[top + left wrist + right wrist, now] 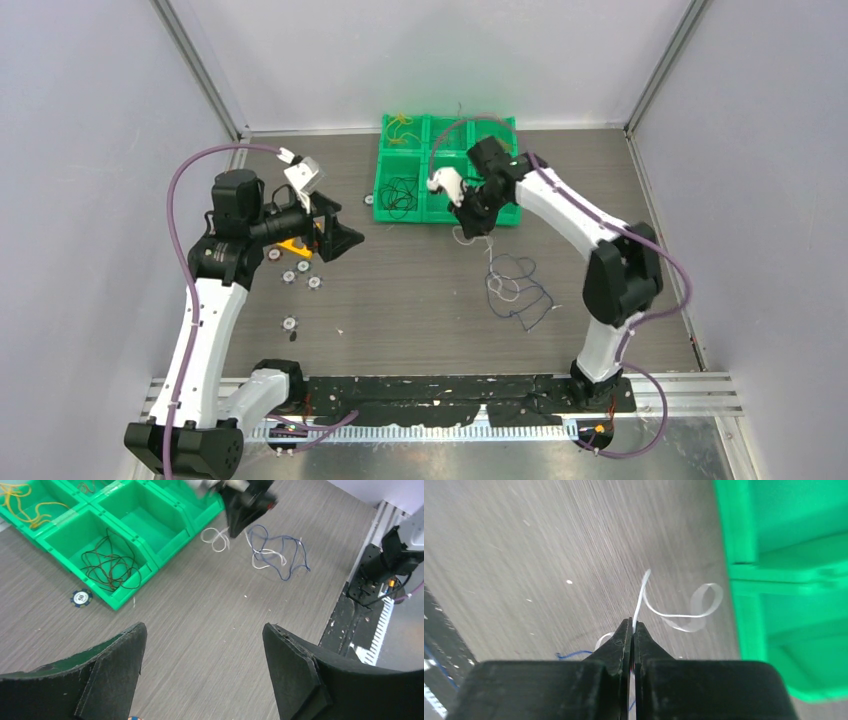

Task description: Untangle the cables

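Beside green bin (734, 530), right gripper (633, 627) pinched white cable (639, 600), strand pointed straight out from tips, looped binward, left gripper (205, 630) wide, empty.

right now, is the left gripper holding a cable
No, the left gripper is open, jaws wide apart with nothing between them; the white cable is pinched in the shut right gripper.

The left arm (205, 320) stands up from its base and bends at the elbow, its left gripper (205, 628) held level with the jaws spread wide. The right arm (572, 212) reaches forward and inward; the right gripper (633, 626) points down, its jaws pinched tight on a white cable (674, 615).
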You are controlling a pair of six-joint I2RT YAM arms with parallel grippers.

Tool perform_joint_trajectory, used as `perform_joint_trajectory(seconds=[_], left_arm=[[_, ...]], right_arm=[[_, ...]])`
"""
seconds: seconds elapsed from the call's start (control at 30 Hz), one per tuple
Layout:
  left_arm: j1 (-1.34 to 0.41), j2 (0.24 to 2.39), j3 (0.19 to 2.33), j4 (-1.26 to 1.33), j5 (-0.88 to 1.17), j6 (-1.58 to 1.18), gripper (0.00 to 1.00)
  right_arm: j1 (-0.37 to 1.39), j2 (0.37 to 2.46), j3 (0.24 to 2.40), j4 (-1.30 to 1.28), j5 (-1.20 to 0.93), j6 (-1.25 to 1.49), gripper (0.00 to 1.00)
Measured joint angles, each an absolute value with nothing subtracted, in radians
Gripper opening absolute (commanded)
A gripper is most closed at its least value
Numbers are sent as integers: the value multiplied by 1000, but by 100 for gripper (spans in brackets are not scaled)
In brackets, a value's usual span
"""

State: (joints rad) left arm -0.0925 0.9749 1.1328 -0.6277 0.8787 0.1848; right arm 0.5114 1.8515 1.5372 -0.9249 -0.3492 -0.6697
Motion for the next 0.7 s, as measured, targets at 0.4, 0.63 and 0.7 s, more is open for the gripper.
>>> perform_joint_trajectory(seconds=[0.4, 0.63, 0.7], left_arm=[[-94, 1032, 1123, -440, 878, 77, 100], [-184, 1084, 1118, -293, 898, -24, 99], [-255, 1084, 1107, -234, 891, -36, 100]], right_arm=[[496, 1356, 2062, -1000, -541, -467, 5], [497, 1368, 2119, -980, -579, -310, 5], [497, 1408, 2118, -960, -587, -269, 5]])
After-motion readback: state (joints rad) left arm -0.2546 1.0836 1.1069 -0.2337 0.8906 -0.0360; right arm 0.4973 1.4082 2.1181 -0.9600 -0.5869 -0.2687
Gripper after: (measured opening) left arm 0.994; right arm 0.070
